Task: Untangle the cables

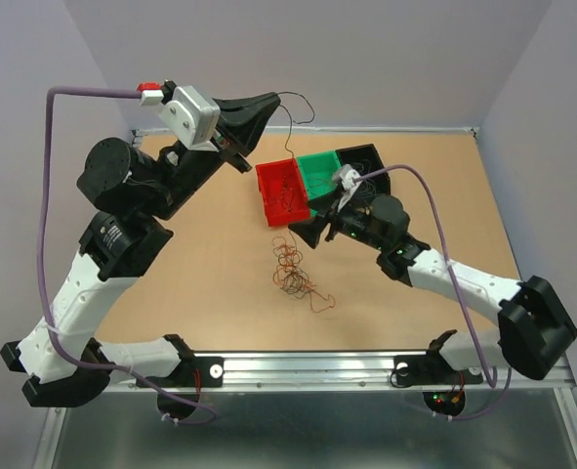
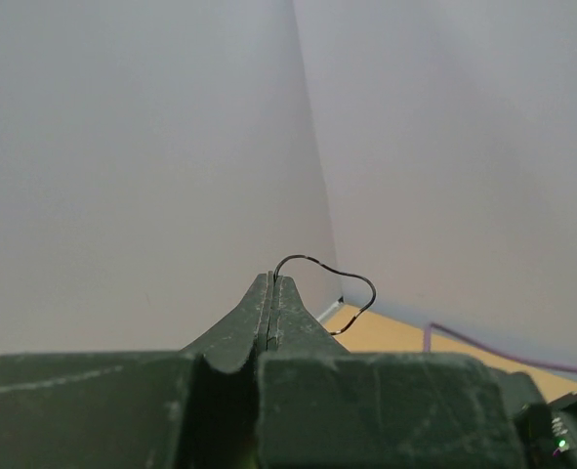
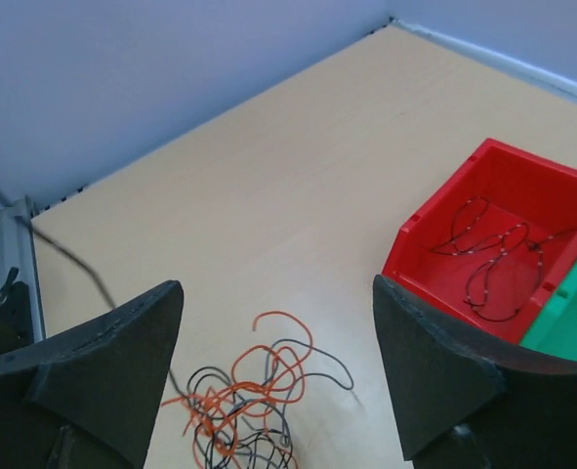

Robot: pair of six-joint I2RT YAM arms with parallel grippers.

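While left gripper point(image 2: 271, 293) sits raised by the back wall, its matte dark fingers are pinched flat on one hair-thin black wire point(image 2: 329, 273). That wire loops off the tip and drops to the tangle. Right gripper point(image 3: 276, 322) hangs low over the table point(image 3: 268, 147), blunt wedge jaws spread wide, nothing between them. Cables point(image 3: 244, 405): loose curly knot, red-orange and black strands, on bare tan board directly under it. Glossy red bin point(image 3: 434, 249) just beside holds a few kinked dark wires point(image 3: 483, 259); green bin point(image 3: 566, 327) touches its side.
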